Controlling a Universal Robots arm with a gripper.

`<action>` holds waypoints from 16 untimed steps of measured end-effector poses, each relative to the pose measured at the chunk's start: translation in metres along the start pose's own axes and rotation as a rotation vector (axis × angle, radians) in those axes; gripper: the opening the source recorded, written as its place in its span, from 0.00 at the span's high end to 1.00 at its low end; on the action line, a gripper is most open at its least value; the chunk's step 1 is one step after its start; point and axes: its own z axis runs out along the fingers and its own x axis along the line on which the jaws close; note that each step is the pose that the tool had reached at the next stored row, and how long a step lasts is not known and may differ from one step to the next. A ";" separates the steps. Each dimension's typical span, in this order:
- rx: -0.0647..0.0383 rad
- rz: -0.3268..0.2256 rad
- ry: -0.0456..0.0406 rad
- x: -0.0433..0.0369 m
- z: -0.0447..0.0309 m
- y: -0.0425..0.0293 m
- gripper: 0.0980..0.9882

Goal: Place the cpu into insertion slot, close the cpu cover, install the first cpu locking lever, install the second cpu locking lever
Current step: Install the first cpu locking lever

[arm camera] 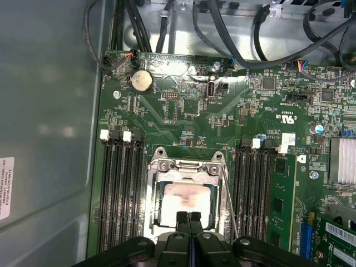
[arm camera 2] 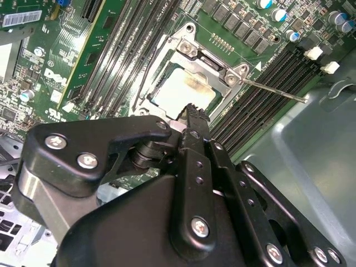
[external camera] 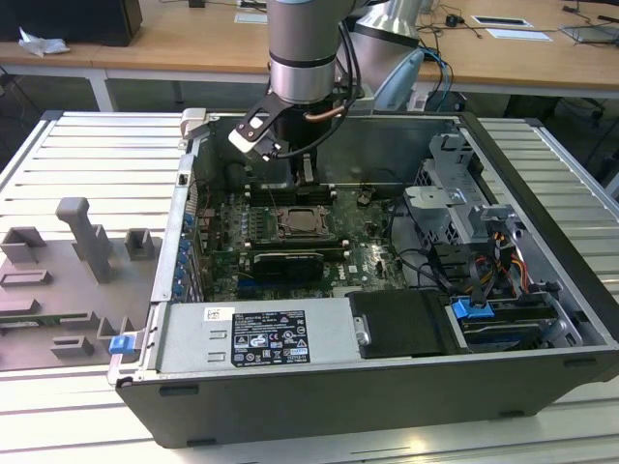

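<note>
Gripper [arm camera: 189, 218] — seemingly closed — above cpu [arm camera: 179, 200]

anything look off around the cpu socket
One thin locking lever looks unlatched. It angles out from the socket across the memory slots rather than lying tucked along the cpu cover. The cpu also has a brownish smudge on its pale top.

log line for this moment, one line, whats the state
cpu: seated | cpu cover: down over it | locking lever: one rod angled outward | pincer: shut, above cpu edge
</note>
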 end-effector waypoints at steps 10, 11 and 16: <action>0.000 0.000 0.0001 0.0000 -0.0025 0.0001 0.99; 0.000 0.000 0.0000 0.0000 -0.0029 0.0002 0.99; 0.000 0.000 0.0000 0.0000 -0.0043 0.0002 0.99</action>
